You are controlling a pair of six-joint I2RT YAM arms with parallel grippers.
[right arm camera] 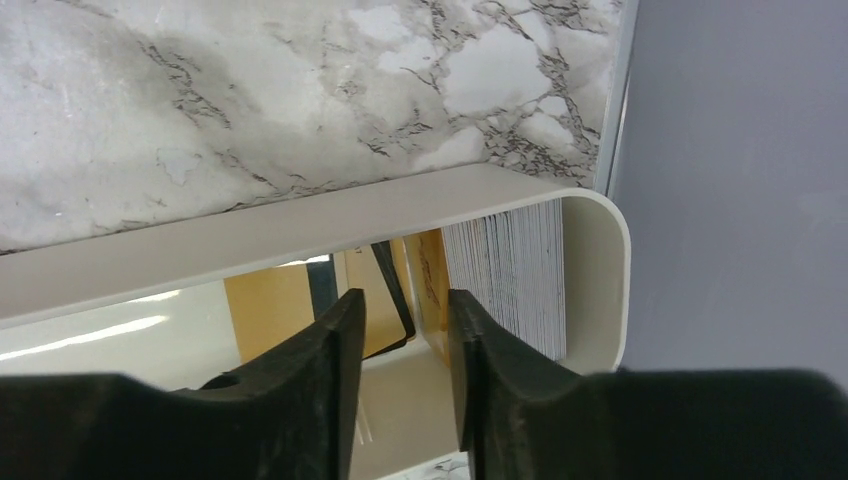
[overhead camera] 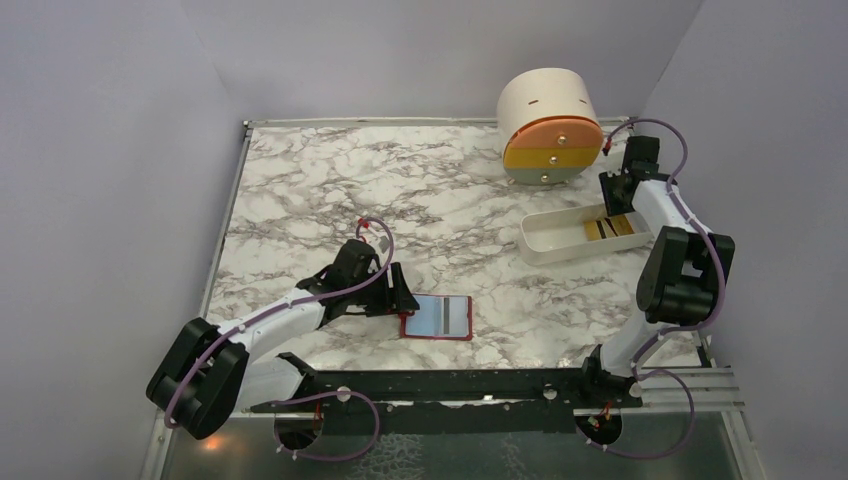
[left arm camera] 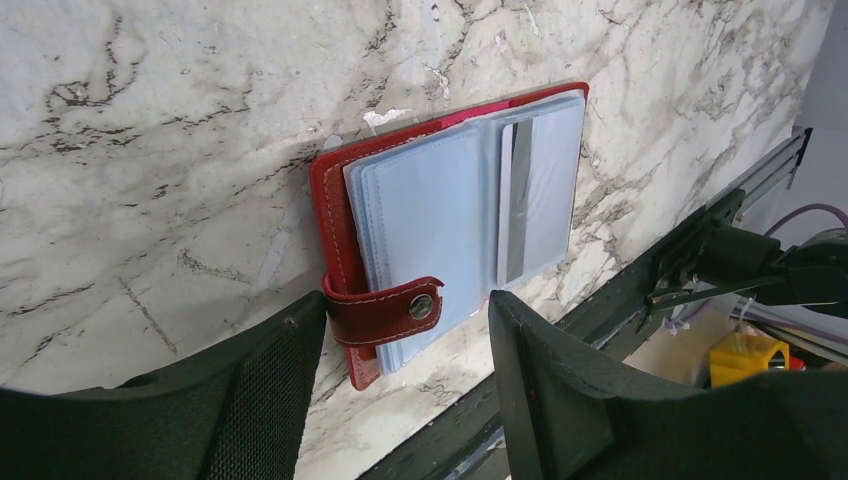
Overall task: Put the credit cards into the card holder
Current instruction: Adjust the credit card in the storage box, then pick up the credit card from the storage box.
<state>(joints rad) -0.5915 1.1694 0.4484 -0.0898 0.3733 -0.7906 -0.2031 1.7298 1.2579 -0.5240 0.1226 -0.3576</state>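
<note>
credit cards [overhead camera: 610, 228] lie in one end of white tray [overhead camera: 545, 243] | card holder [overhead camera: 436, 317] open on surface, left end effector [left arm camera: 405, 305] released beside it | right end effector [right arm camera: 402, 305] parted over cards, grasping nothing | risk: pinching several cards, or catching tray wall

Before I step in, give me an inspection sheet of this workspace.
Surface: marble tabletop, metal-edged.
Job's things: card holder lies open near the front, one striped card sleeved; credit cards sit in the white tray.
Clutter: round drawer unit at back right.
Grippers: left gripper open, straddling the holder's strap; right gripper narrowly open over the tray's cards.
Cables: purple cables loop along both arms.
Surroundings: pale walls on three sides; black rail along the near edge.
</note>
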